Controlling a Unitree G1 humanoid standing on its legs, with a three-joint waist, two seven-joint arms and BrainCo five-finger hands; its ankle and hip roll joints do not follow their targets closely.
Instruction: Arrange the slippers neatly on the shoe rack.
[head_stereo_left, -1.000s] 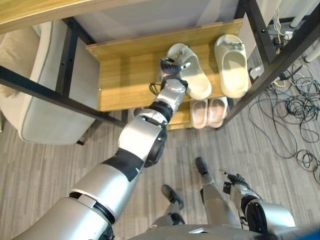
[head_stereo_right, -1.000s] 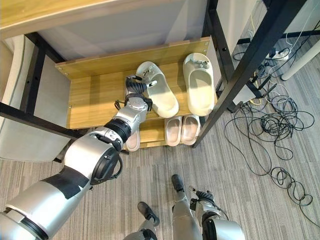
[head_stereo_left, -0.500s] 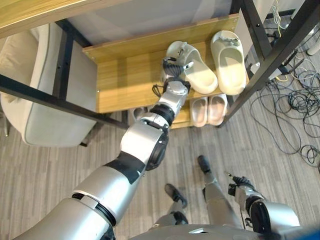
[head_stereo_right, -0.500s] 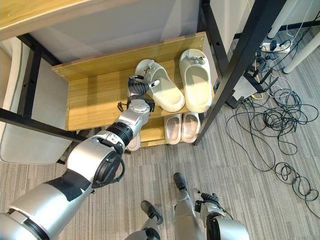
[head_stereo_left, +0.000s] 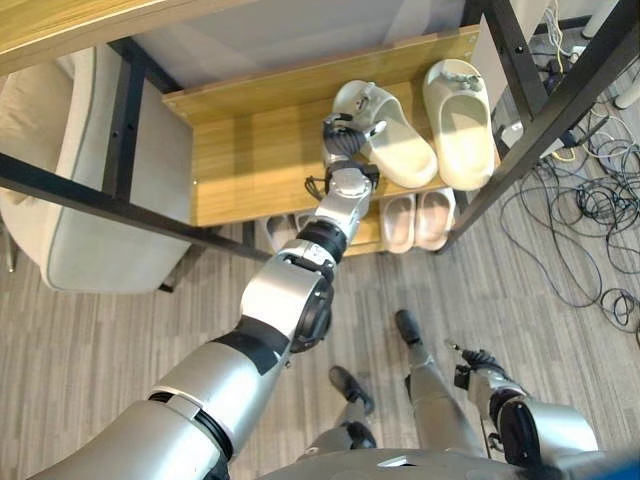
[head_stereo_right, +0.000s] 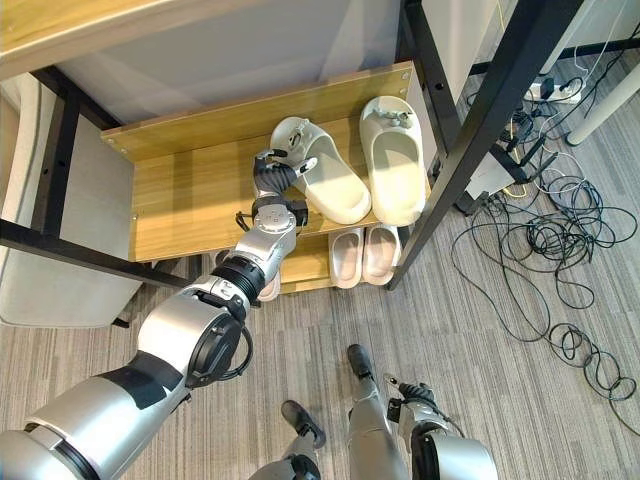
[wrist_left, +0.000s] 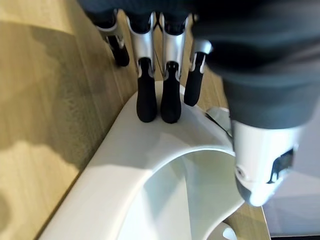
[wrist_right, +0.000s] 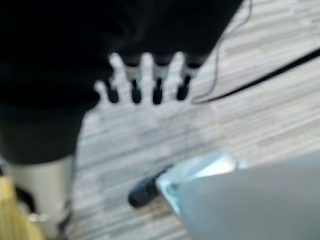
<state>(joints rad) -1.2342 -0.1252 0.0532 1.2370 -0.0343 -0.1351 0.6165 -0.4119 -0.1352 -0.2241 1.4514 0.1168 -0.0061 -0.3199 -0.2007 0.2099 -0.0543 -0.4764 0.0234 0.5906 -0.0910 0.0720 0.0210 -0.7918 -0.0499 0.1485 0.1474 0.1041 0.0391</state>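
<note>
Left eye view: upper shelf of shoe rack (head_stereo_left: 250, 150), light wood in a black frame, carrying two cream slippers; angled slipper (head_stereo_left: 392, 140) lies askew with its heel swung toward the straight slipper (head_stereo_left: 458, 125), which sits square near the right post. Lower shelf holds a pink pair (head_stereo_left: 417, 220). Left hand (head_stereo_left: 343, 135) at the toe end of the angled slipper, arm extended fully from the lower left with wrist bent down to the shelf. Left wrist view: fingers (wrist_left: 146, 100) nearly straight, dark tips pressing the slipper's outer rim, thumb alongside; nothing gripped, contact is a push. Step judged: squaring the angled slipper beside its mate. Advised handling: push the toe sideways low on its side so the slipper pivots parallel, without tipping it or crowding the neighbour. Right hand (head_stereo_left: 470, 362) idle low over the floor, fingers relaxed
</note>
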